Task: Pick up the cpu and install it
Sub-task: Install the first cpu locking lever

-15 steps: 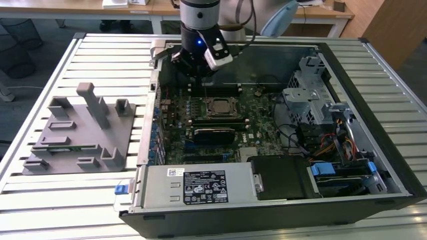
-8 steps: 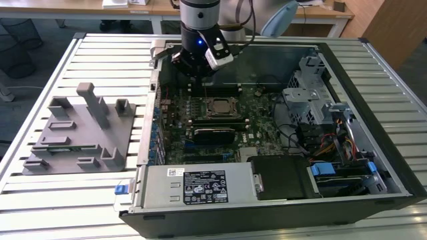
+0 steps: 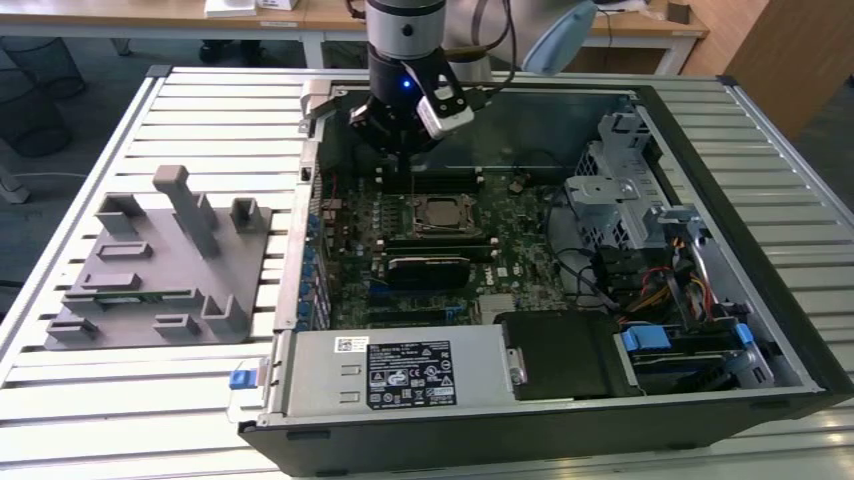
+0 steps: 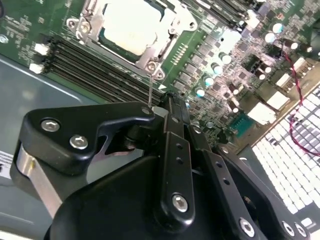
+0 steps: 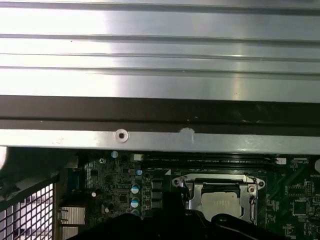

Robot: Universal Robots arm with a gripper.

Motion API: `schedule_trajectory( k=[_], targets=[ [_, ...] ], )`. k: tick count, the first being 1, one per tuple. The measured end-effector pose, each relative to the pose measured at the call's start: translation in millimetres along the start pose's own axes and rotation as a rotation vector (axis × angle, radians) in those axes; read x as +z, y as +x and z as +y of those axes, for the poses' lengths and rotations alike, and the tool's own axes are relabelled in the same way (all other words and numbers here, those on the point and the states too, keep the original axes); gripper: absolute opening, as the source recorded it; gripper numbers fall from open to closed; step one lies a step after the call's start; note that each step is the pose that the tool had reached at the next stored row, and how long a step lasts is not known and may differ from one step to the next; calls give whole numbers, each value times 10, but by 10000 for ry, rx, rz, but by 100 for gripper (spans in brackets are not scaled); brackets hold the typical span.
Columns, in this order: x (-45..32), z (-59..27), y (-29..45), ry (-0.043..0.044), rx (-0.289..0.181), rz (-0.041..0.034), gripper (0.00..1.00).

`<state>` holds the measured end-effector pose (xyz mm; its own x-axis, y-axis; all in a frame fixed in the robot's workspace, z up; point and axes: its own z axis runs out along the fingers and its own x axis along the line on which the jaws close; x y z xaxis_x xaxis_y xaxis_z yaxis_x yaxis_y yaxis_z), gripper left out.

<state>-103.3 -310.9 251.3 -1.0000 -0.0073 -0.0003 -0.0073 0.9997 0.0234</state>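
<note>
My arm hangs over the open computer case (image 3: 747, 130), the cpu (image 3: 435, 213) already lying flat in its socket (image 4: 131, 31).

From my remote seat, the gripper (image 3: 400, 128) hovers at about 12 o'clock of the socket; I cannot tell whether its pincer is open or closed. The cpu is square, so it has no real long axis; its edges run parallel to the memory slots (image 4: 95, 62). I judge seating needs level, light pressure with corners aligned. The grey fixture tray (image 3: 160, 270) sits well apart at 9 o'clock.
</note>
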Motion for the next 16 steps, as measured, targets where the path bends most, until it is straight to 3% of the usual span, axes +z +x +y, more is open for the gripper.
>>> schedule_trajectory(
  k=[7,9,10,12,13,16],
  targets=[
    [5,0,-207,-1,-25,0,11],
    [8,-1,-235,-21,-27,-2,11],
    [10,-1,-236,-120,-27,-1,11],
    [13,-6,-237,-442,-26,-5,11],
    [16,-9,-237,-552,-28,-6,11],
    [27,-9,-239,-529,-39,-3,11]
  ],
)
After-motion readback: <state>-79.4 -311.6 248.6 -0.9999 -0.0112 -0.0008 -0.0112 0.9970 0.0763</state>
